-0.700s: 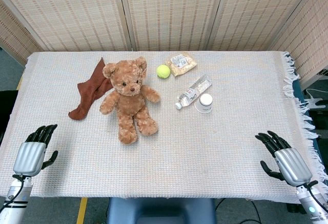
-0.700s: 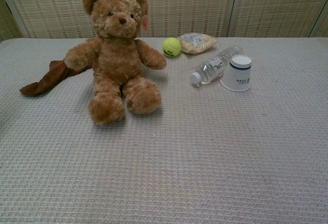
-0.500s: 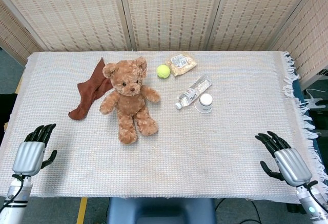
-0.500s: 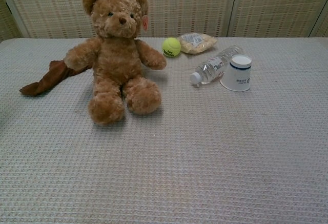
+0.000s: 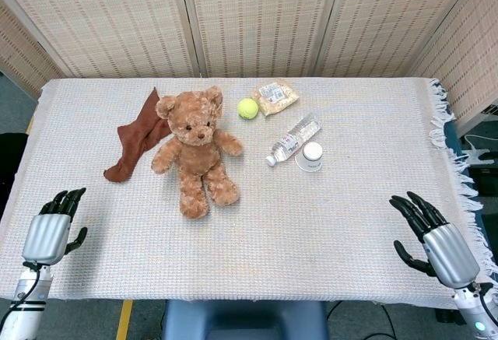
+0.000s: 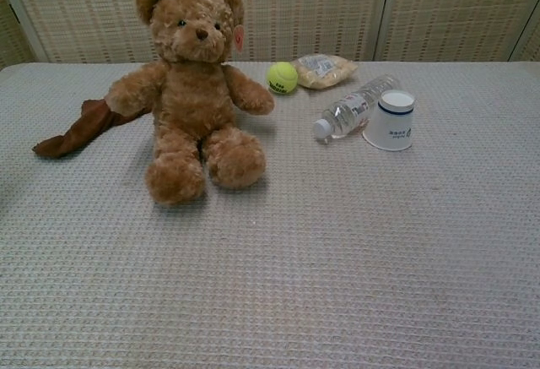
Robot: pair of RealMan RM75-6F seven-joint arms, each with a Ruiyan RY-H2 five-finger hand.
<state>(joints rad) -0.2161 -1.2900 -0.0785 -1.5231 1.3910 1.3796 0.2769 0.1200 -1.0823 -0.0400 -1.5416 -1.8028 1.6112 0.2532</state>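
Observation:
A brown teddy bear sits in the left half of the table. My left hand hovers over the near left corner, fingers apart, holding nothing. My right hand is at the near right corner, fingers spread and empty. Both hands are clear of every object and show only in the head view. A brown cloth lies just left of the bear. A tennis ball rests behind the bear's arm.
A snack packet lies near the far edge. A clear water bottle lies on its side beside an overturned white cup. The woven tablecloth has a fringe on the right. Wicker screens stand behind.
My right hand has risen slightly. My left hand has barely moved. The objects have not moved.

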